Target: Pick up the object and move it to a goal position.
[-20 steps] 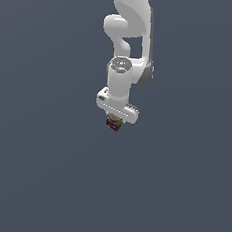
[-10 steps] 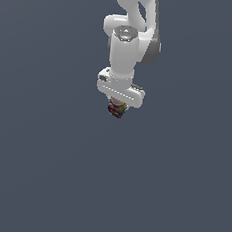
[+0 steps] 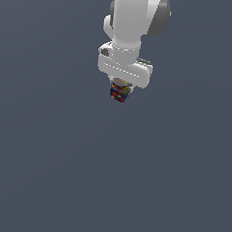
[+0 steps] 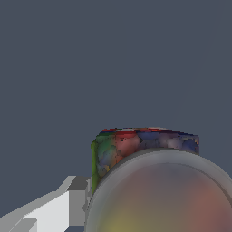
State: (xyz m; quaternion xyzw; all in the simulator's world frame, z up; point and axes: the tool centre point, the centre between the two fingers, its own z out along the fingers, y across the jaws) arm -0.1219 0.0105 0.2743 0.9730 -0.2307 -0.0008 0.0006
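Observation:
The small mosaic cube [image 3: 120, 92], with red, blue, green and yellow squares, hangs under the white gripper [image 3: 121, 88], which is shut on it and holds it in the air. The white arm [image 3: 132, 19] rises above it in the exterior view. In the wrist view the cube [image 4: 136, 145] fills the middle close up, partly hidden behind a blurred round shape [image 4: 158, 199]. One white finger [image 4: 50, 210] shows beside the cube. The other finger is hidden.
A plain dark grey surface [image 3: 57, 172] fills the rest of both views. No other object shows.
The arm has risen with the cube held in the gripper and shifted slightly toward the exterior view's right. The grip has not changed.

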